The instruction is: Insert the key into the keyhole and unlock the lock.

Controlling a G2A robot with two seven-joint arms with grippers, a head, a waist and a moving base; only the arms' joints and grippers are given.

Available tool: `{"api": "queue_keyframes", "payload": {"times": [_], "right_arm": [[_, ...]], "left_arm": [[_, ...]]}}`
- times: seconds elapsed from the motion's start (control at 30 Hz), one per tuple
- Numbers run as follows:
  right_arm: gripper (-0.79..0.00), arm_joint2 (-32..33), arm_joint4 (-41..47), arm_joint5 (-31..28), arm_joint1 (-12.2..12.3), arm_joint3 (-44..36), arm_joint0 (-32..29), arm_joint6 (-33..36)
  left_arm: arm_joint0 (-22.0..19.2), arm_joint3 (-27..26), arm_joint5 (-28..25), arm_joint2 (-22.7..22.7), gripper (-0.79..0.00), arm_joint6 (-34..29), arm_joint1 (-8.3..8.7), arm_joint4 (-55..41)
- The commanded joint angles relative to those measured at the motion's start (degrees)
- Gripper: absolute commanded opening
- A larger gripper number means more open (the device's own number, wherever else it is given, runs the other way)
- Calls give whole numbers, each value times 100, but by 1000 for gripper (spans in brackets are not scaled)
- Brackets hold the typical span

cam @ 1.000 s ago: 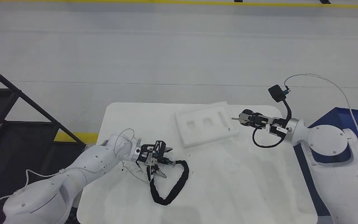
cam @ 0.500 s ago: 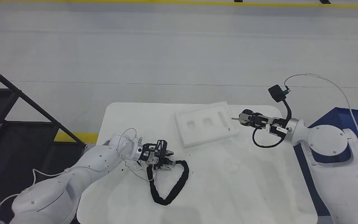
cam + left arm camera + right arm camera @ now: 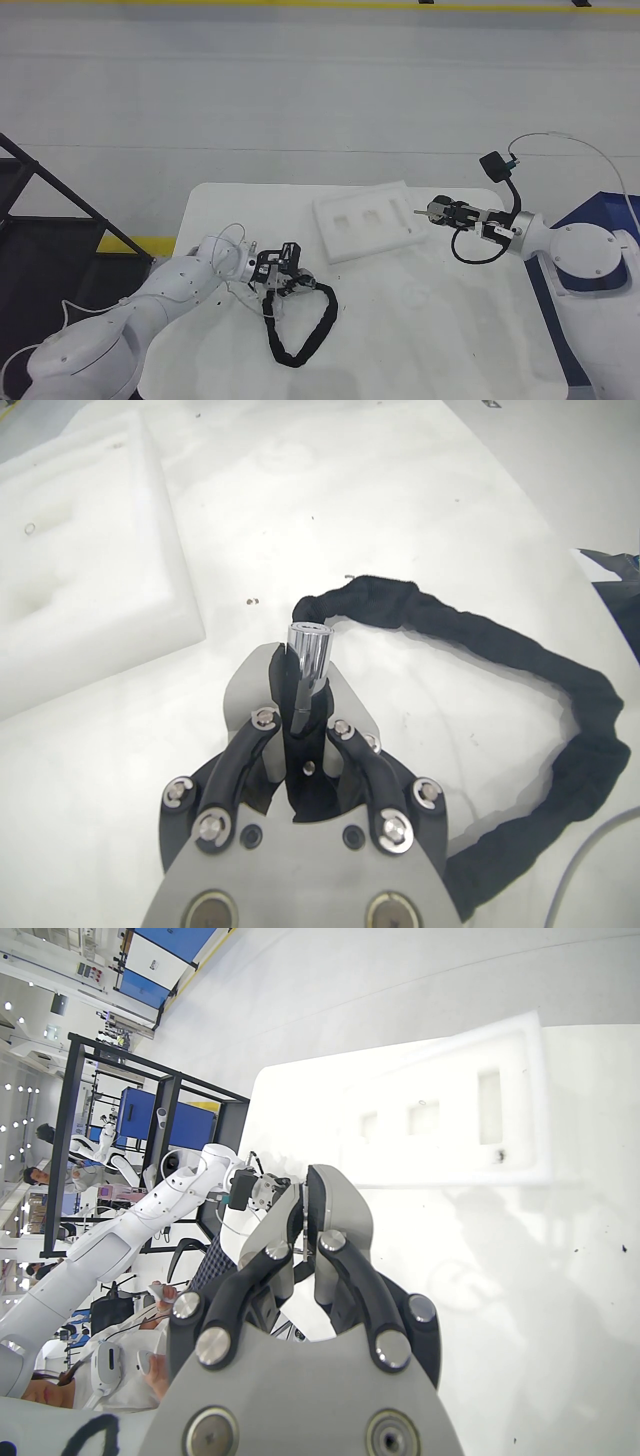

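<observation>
While our left gripper (image 3: 300, 692) pinches the lock cylinder (image 3: 310, 647) down at the table (image 3: 480, 330) top, keyhole end outward, our right gripper (image 3: 438, 211) clamps the key (image 3: 421, 211) well apart, shaft pointing roughly lockward.

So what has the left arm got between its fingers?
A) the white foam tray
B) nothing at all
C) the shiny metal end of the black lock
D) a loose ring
C: in the left wrist view the left fingers are shut on the chrome end of the black lock, whose loop lies on the table.
</observation>
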Motion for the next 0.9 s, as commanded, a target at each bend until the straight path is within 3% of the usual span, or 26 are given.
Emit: {"api": "queue_keyframes", "payload": {"times": [0.0, 0.3, 0.53, 0.7, 0.87], "right_arm": [[-785, 0, 0, 0, 0, 0, 0, 0], [-785, -20, 32, 17, -3, -8, -30, -25], [-785, -184, -202, 565, 45, -838, -118, 432], [-785, -136, -372, 839, 94, -1554, -265, 636], [-785, 33, -426, 1050, 145, -2094, -432, 799]], "left_arm": [[-37, -103, -24, -26, -785, 150, 29, 75], [-282, -1327, -209, -229, -785, 156, 319, 136], [-457, -2381, -574, -442, -785, -229, 537, -121], [-563, -2715, -574, -411, -785, -506, 577, -490], [-738, -2893, -574, -228, -785, -679, 512, -1121]]}}
